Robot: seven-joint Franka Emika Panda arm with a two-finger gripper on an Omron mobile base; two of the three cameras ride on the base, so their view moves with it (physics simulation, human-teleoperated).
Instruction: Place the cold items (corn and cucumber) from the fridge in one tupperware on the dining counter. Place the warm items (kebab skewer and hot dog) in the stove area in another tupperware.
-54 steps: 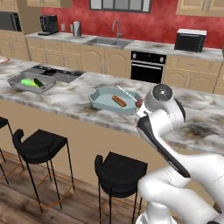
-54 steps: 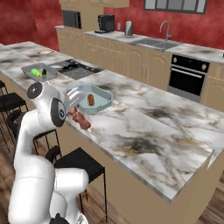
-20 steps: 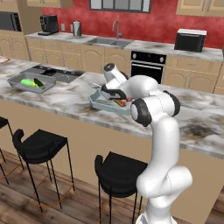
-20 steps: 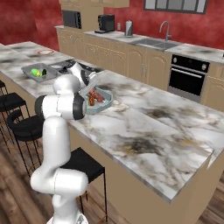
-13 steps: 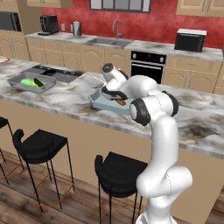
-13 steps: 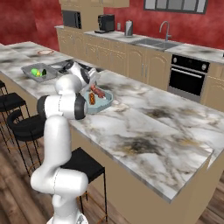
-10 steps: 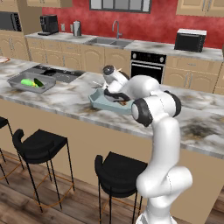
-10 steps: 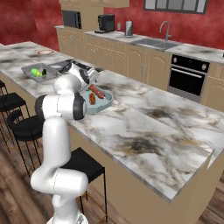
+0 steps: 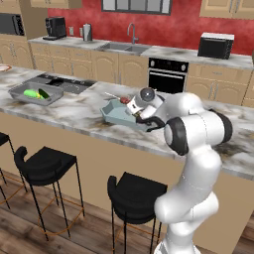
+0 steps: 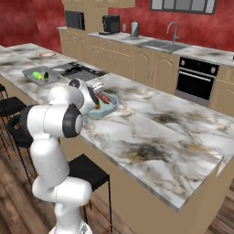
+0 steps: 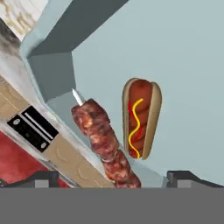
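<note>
The light blue tupperware (image 9: pixel 112 117) sits on the marble counter, and my hand reaches into it from the right in the left base view. Inside, the hot dog (image 11: pixel 141 118) in its bun with mustard lies flat on the floor. The kebab skewer (image 11: pixel 105 142) is up over the back rim, its pointed tip toward the container wall. My gripper (image 11: pixel 114 178) is open, fingertips wide apart on either side of the skewer's near end without touching it. Further left, a grey tupperware (image 9: pixel 20 92) holds the corn and cucumber, small green shapes (image 9: pixel 33 93) I cannot tell apart.
A cooktop (image 9: pixel 63 83) is set into the counter behind the grey tupperware. Black stools (image 9: pixel 45 163) (image 9: pixel 136 191) stand along the counter's front edge. Sink, oven (image 9: pixel 167 75) and microwave line the back wall. Bare marble stretches to the right of the blue tupperware (image 10: pixel 151 132).
The jaws have spread from nearly shut to wide, letting the kebab skewer go over the blue tupperware's back rim. Before that the arm swung in from the counter front with it.
</note>
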